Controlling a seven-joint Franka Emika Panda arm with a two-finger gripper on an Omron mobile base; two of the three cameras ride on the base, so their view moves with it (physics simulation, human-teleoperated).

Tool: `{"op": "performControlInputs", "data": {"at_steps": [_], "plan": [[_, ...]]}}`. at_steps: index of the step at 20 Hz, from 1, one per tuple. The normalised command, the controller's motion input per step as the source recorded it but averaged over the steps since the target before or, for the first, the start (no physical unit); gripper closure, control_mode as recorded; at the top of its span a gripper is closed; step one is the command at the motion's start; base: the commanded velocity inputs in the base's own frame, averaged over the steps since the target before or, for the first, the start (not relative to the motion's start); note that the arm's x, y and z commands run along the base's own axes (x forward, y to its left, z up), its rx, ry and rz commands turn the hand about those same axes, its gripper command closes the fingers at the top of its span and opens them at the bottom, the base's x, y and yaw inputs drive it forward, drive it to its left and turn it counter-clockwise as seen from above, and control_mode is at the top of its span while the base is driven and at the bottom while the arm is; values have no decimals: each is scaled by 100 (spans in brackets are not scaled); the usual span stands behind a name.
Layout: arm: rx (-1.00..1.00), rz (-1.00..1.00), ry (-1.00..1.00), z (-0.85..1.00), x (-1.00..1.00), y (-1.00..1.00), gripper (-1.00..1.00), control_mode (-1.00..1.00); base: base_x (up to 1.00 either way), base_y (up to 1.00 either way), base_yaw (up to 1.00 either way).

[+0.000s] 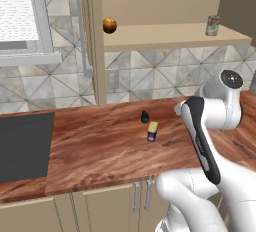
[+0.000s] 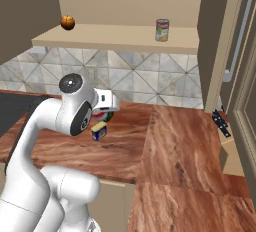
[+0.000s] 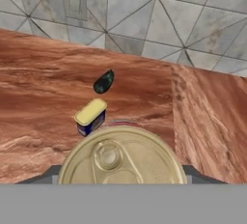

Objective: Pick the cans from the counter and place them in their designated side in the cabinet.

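My gripper [image 3: 121, 174] is shut on the short red-labelled can [image 3: 120, 158]. Its round metal pull-tab top sits between the two dark fingers [image 3: 49, 173] in the hand view. From the right base view the gripper [image 2: 106, 112] hangs low over the counter [image 2: 175, 141], the can half hidden behind my arm. Just beyond it the slim dark blue can with a yellow top [image 3: 90, 117] [image 1: 152, 131] [image 2: 98, 131] stands upright on the counter [image 1: 100, 146]. Above is the cabinet shelf [image 1: 170, 37] [image 2: 115, 38].
A white-red-green can [image 1: 213, 25] [image 2: 162, 29] stands at the shelf's right and an orange ball [image 1: 109, 25] [image 2: 67, 22] at its left. A small dark blob [image 1: 145, 117] [image 3: 103, 81] lies behind the blue can. A dark panel [image 1: 25, 146] is set into the counter's left.
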Motion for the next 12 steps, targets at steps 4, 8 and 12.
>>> {"op": "performControlInputs", "data": {"at_steps": [4,8,12], "plan": [[0,-6,0,44,-25,-17,100,-100,0,0,0],[0,-5,-2,47,-22,-17,100,-100,0,0,0],[0,-4,-10,51,-15,-15,100,-100,0,0,0]]}}
